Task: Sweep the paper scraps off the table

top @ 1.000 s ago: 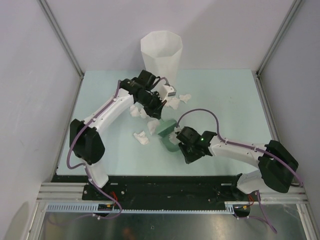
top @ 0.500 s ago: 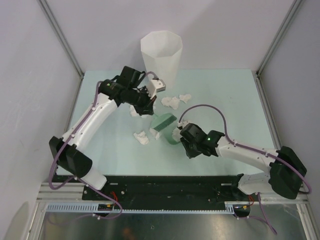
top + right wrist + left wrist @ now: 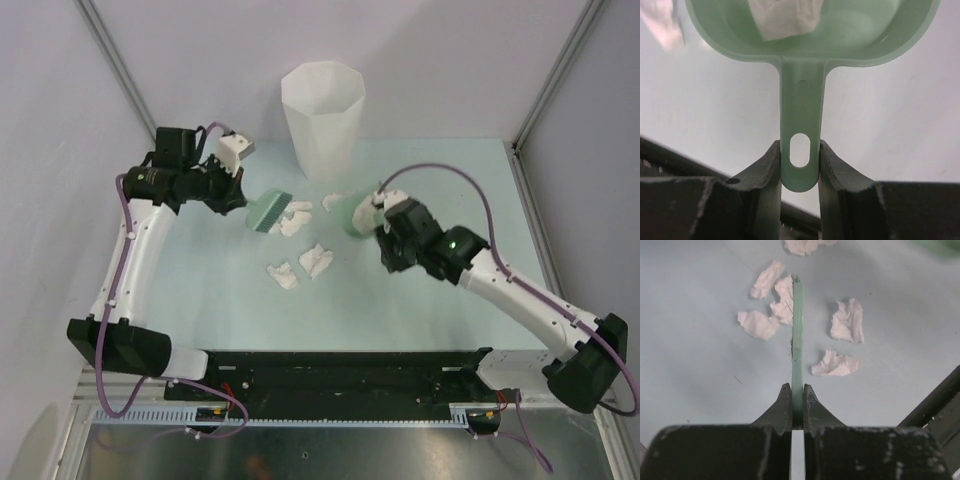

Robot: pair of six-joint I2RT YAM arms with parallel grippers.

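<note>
the paper scraps (image 3: pixel 316 260) were small, crumpled white wads, loosely scattered near the middle of the table (image 3: pixel 460 180), a flat, pale mint surface. two lay side by side toward the near edge, others bunched just behind them (one more sat inside a green dustpan (image 3: pixel 880 30)).

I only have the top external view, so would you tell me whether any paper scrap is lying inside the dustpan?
Observer: Yes, the right wrist view shows one paper scrap lying inside the dustpan.
Operator: Thank you. Where is it gripped?
Observer: The right fingers clamp its handle on either side of the hanging hole.
Operator: And the left tool?
Observer: The left wrist view shows the left fingers shut on a thin green sweeping tool.
</note>
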